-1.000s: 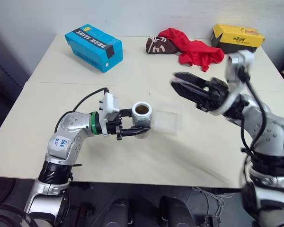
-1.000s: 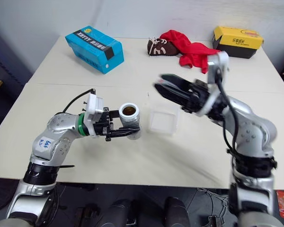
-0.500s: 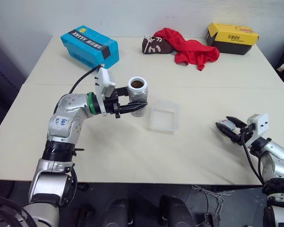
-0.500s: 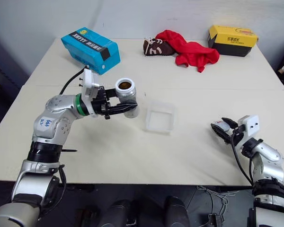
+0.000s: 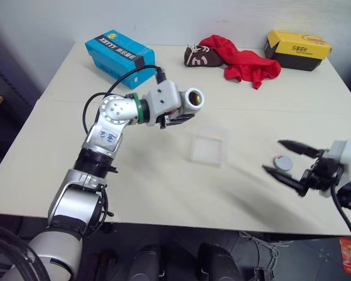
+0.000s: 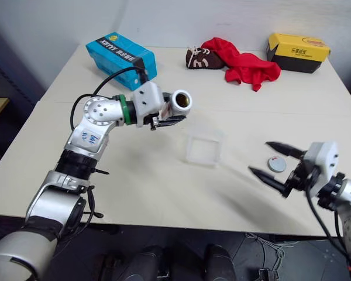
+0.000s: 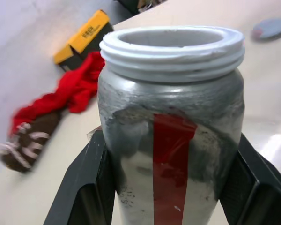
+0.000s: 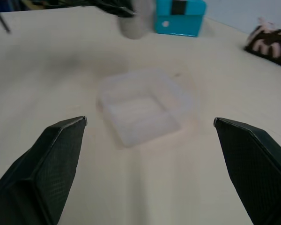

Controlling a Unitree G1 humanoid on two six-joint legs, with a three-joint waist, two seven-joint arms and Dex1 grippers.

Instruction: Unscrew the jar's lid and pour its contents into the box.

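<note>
Left gripper (image 5: 176, 119) clamps the open jar (image 5: 190, 100), tipped; right gripper (image 5: 288, 159) gapes beside the lid (image 5: 282, 163). I centre the mouth over the box (image 5: 209, 147), then roll slowly.

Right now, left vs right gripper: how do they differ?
The left gripper is shut on the jar, raised off the table and tipped toward the box. The right gripper is open, holds nothing and sits low, with the lid lying on the table below its fingers. Both have two black fingers.

Blue carton (image 5: 119, 51), red cloth (image 5: 243, 62), yellow-and-black box (image 5: 298, 50)
</note>
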